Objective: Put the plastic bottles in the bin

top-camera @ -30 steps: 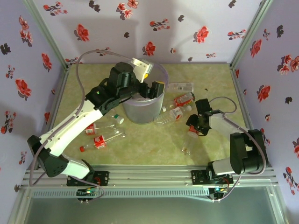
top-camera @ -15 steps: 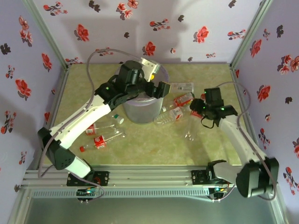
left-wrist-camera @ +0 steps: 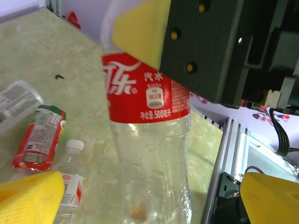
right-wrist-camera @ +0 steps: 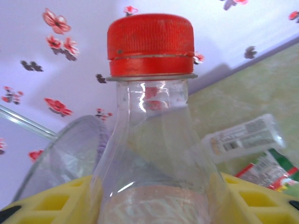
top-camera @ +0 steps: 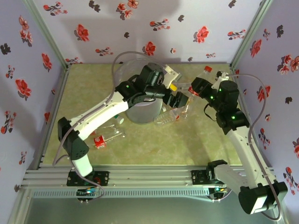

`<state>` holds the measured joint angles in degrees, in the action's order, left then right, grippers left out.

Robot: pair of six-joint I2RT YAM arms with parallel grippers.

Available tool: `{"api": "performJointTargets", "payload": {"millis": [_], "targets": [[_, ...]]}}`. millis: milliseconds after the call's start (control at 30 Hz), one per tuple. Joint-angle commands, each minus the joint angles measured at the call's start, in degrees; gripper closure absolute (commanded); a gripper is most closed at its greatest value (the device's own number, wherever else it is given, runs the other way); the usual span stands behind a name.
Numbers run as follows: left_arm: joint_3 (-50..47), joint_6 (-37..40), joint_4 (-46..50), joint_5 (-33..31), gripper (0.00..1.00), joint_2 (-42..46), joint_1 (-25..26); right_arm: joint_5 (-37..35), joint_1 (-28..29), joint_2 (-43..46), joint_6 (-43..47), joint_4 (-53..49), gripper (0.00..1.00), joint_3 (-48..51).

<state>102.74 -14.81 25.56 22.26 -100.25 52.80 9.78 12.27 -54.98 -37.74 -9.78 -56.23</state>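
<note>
1. Currently, the right gripper [top-camera: 198, 87] is clamped on a red-capped bottle [right-wrist-camera: 150, 140], with a yellow pad on each side of the body below the neck (seen from the right wrist).
2. The held bottle sits at 3 o'clock from the bin [top-camera: 140, 114], outside its rim, with the cap pointing toward 1 o'clock.
3. The left gripper [top-camera: 181, 97] has its jaws wide apart and grips nothing. The held bottle's lower body stands between its yellow pads [left-wrist-camera: 28, 196] without touching either.
4. A clear bottle [top-camera: 168, 116] lies on the table just beside the bin at 4 o'clock.
5. A red-labelled bottle [top-camera: 99, 141] lies at 8 o'clock from the bin, apart from it.
</note>
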Motion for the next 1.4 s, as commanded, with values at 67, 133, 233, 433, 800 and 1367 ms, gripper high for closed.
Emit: {"api": "performJointTargets", "payload": {"millis": [67, 133, 233, 433, 800, 1367], "targets": [[3.26, -1.47, -0.11, 3.08, 0.10, -2.56, 0.38, 6.41, -0.16, -0.19, -5.57, 10.22, 0.47, 0.41], [4.64, -1.73, -0.07, 3.19, 0.10, -3.97, 0.38, 8.36, -0.17, -0.29, -6.91, 11.86, 0.47, 1.04], [6.76, -2.07, -0.16, 3.19, 0.13, -5.91, 0.38, 10.23, -0.19, -0.16, -7.70, 12.70, 0.47, 1.52], [9.47, -2.61, -0.68, 3.21, 0.30, -7.90, 0.29, 11.67, -0.21, -0.07, -7.89, 12.87, 0.47, 1.58], [10.36, -4.38, -2.88, 3.22, 0.50, -8.01, -1.14, 13.04, -0.61, -0.51, -6.99, 10.73, 0.21, -1.06], [8.52, -2.14, -6.00, 3.06, 0.50, 4.06, -17.67, 11.49, -14.73, 2.70, 9.13, -19.29, 0.01, -10.50]]}}
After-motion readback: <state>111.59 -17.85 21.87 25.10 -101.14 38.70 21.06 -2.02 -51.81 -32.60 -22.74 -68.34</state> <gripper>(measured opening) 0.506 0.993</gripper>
